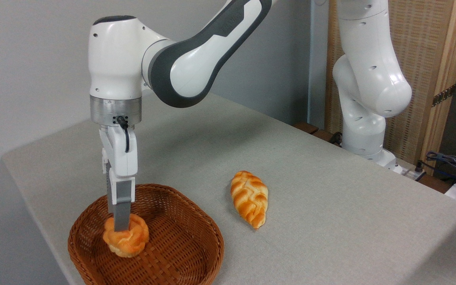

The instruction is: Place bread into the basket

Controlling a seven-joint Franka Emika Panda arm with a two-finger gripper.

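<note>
The bread (127,238), a small round golden-orange bun with a knotted top, is inside the reddish-brown wicker basket (188,221) at the lower left, low over its woven floor or resting on it. My gripper (120,226) reaches straight down into the basket, its grey fingers (122,209) opening at the bread's top. The near finger hides the other finger and part of the bun.
A longer braided, leaf-shaped loaf (250,198) lies on the grey table (331,221) to the right of the basket. The arm's white base (364,130) stands at the far right edge, with cables (449,162) beyond it. The basket sits close to the table's left edge.
</note>
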